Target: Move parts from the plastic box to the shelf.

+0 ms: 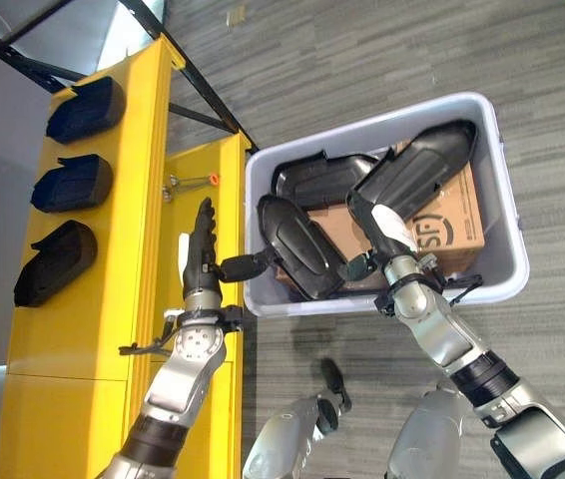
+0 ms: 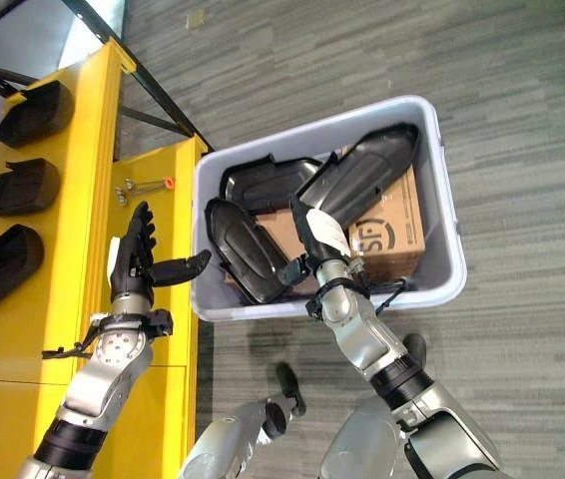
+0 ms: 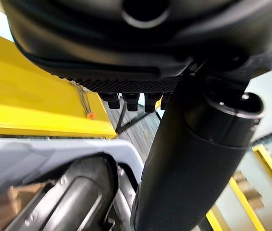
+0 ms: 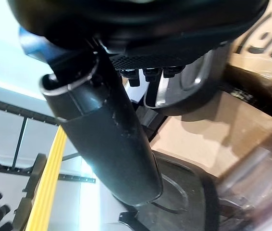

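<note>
Head stereo views look down on the plastic box (image 1: 497, 190); wrist views crowd its rim

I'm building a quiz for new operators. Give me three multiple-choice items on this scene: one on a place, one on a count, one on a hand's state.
1. Where does the brown cardboard box sit?
A. on the yellow shelf
B. inside the pale plastic box
C. on the floor

2. How many dark moulded parts rest on the yellow shelf?
A. one
B. three
C. five

3. How is the left hand?
A. fingers straight, holding nothing
B. curled round a part
C. pressed on the cardboard

Answers:
1 B: the pale plastic box walls surround it.
2 B: three parts lie in a row.
3 A: fingers point straight beside the shelf.
</note>
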Available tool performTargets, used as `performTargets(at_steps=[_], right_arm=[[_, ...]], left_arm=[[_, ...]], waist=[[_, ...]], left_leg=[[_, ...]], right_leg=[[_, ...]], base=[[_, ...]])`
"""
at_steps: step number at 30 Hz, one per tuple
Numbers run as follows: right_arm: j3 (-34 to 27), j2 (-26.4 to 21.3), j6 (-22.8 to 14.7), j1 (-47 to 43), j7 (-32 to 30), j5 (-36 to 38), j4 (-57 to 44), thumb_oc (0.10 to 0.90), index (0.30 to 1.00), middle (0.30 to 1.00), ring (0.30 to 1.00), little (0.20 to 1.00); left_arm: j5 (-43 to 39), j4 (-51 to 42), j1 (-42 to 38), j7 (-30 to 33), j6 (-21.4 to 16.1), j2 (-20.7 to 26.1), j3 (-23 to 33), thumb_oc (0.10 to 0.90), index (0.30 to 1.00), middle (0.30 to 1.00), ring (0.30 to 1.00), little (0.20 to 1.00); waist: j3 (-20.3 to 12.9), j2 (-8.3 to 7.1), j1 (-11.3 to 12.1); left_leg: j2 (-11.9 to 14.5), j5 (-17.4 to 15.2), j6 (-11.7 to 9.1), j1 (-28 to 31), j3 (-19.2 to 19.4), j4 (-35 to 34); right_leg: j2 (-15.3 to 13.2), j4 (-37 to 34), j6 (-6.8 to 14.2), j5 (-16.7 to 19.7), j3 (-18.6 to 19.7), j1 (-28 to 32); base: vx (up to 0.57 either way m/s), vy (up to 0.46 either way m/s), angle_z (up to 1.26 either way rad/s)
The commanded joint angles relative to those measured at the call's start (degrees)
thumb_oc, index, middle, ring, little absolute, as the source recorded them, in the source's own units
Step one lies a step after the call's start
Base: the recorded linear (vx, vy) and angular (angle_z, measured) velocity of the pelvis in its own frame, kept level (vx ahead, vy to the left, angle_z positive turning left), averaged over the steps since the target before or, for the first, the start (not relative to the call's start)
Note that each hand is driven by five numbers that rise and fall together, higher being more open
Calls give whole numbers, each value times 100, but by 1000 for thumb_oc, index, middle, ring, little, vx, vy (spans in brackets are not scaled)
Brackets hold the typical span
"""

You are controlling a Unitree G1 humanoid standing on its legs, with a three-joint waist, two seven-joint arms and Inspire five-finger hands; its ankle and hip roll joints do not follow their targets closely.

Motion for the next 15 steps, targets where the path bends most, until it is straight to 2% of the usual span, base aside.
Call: performTargets(at_steps=[1,6,15], right_arm=[[56,393,-261,-861,-212,-189,-492,900,1000,1000,1000,1000],[101,491,-7,-924,-331,-183,-308,900,1000,1000,1000,1000],[97,552,-145,-983,-585,-65,-81,900,1000,1000,1000,1000]], left_arm=[[27,-650,-9,506,-331,185,340,900,1000,1000,1000,1000],[78,-534,-214,599,-292,165,234,900,1000,1000,1000,1000],[58,-394,-409,702,-279,201,73,900,1000,1000,1000,1000]], waist=[[109,354,62],[183,381,2],[183,438,-47]], left_leg=[[-114,-758,23,216,-230,386],[-105,-823,67,48,-169,574],[-120,-955,158,-362,-101,945]], right_leg=[[-350,318,256,-266,-234,19],[-398,408,242,-207,-129,-184],[-464,600,194,-112,44,-653]], base=[[-24,41,-21],[-30,23,-21],[2,20,-3]])
